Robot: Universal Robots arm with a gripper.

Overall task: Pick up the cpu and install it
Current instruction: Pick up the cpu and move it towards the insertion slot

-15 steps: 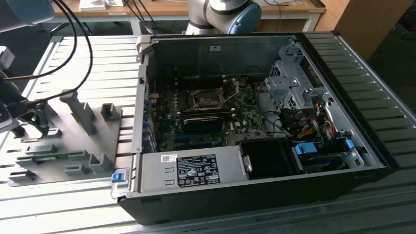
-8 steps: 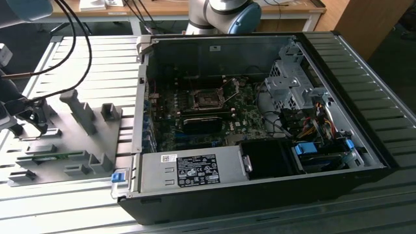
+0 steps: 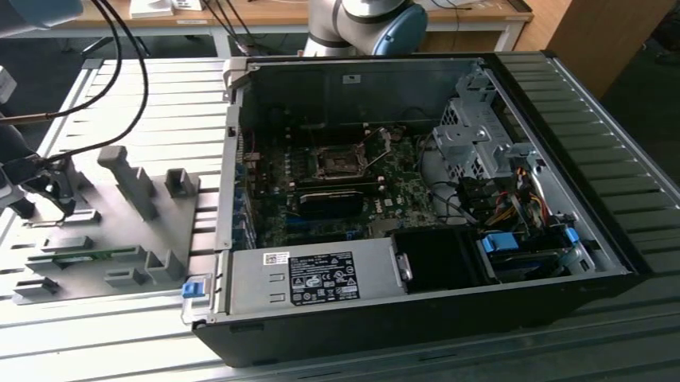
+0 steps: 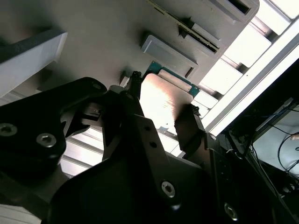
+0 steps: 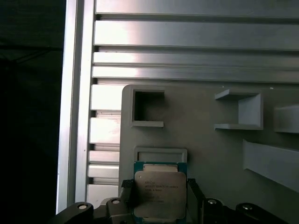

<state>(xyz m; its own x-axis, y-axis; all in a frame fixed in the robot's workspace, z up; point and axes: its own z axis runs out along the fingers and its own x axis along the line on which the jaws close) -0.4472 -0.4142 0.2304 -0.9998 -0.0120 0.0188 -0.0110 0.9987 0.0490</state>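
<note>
Pincer (image 5: 160, 199) closed to chip width on the cpu (image 5: 160, 186), black fingers (image 5: 193, 192) flush against two opposite edges in both wrist views. Cpu flat and square, matte silvery lid with thin green rim, lying on smooth grey plastic fixture plate (image 5: 210, 154) beside a shallow rectangular ridge (image 5: 160, 153). Ribbed aluminium table slats (image 5: 187, 46) beneath the plate.

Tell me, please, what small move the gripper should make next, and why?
Probably a short, straight lift, provided the grip is secure. The gripper straddles the cpu, which rests on the grey tray among raised blocks, so sliding sideways could snag it.
</note>
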